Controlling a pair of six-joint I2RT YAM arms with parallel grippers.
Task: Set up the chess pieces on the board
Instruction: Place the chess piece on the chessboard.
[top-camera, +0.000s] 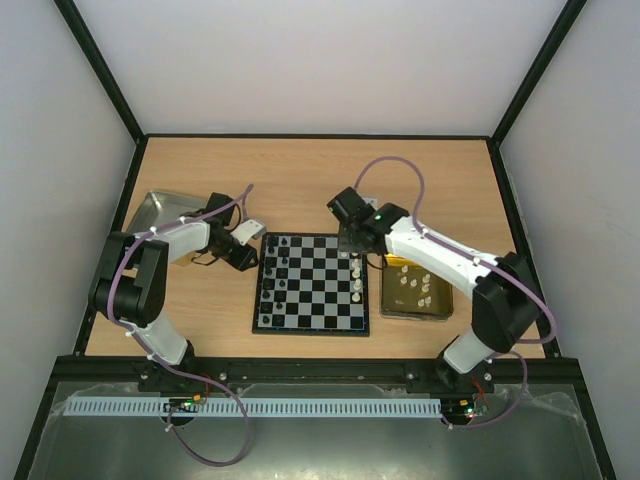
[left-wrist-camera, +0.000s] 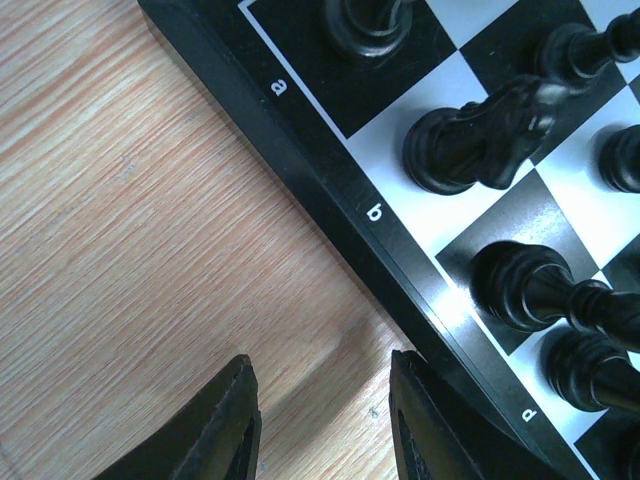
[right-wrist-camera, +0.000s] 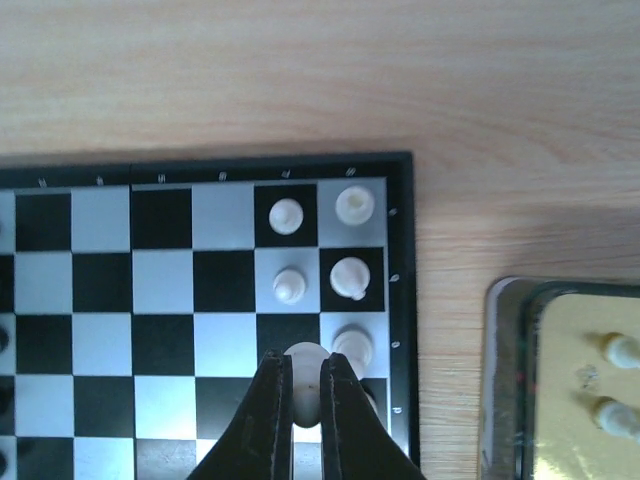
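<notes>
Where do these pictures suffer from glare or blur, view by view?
Left wrist: glare whitens silver squares of the board, and the black knight is soft. Right wrist: the white piece in the right gripper is washed out. Top external: even light, chess pieces tiny.

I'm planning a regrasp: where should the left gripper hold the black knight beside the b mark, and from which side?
Probably the knight by its narrow head, from above on the rim side: its base is wide, black pieces crowd the other sides, and the left gripper hangs open there.
</notes>
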